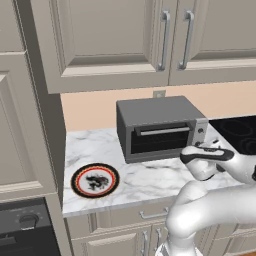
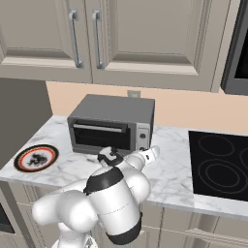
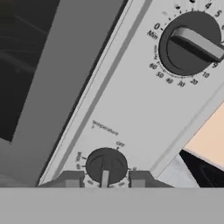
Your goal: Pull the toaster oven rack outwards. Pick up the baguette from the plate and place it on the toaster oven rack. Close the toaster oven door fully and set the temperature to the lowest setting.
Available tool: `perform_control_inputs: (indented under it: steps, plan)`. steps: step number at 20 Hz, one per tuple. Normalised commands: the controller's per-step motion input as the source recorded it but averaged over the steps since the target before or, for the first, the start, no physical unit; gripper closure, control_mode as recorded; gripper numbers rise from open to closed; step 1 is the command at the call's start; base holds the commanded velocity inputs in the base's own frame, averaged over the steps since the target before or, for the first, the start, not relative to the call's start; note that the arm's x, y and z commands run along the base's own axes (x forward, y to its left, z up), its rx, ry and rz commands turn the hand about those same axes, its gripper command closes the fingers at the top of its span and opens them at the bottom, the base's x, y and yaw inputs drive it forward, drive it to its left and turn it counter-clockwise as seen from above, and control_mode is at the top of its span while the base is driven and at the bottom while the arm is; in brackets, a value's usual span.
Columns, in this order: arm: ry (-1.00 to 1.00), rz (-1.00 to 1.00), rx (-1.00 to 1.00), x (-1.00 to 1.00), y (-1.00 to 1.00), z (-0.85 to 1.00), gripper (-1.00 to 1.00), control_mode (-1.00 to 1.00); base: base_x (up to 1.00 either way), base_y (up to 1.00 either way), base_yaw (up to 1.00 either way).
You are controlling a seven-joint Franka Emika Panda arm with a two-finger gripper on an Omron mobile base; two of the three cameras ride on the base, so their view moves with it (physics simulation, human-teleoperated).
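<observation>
Hand view: temperature knob (image 3: 106, 166) between tool (image 3: 105, 180) fingertips

The counter (image 1: 150, 177) was white marble with grey veining, running beneath the wall cabinets. The toaster oven (image 1: 160, 126) stood directly on it toward the back wall, its door shut. The plate (image 1: 95, 180) lay flat near the front left edge, well apart from the oven, bare of food. A black cooktop (image 2: 219, 163) sat flush in the surface on the right.
</observation>
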Motion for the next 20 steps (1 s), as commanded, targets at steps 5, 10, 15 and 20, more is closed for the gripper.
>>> perform_control_inputs:
  steps: [5,10,15,20]
  plan:
    - [0.00,0.00,-0.46,0.01,0.06,0.00,1.00,-1.00,0.00,0.00,0.00]
    - [0.00,0.00,-0.52,0.00,0.21,0.00,1.00,-1.00,0.00,0.00,0.00]
    - [0.00,-0.01,-0.60,0.07,0.23,0.00,1.00,-1.00,0.00,0.00,0.00]
    - [0.00,-0.09,-0.64,0.02,0.47,0.00,1.00,-1.00,0.00,0.00,0.00]
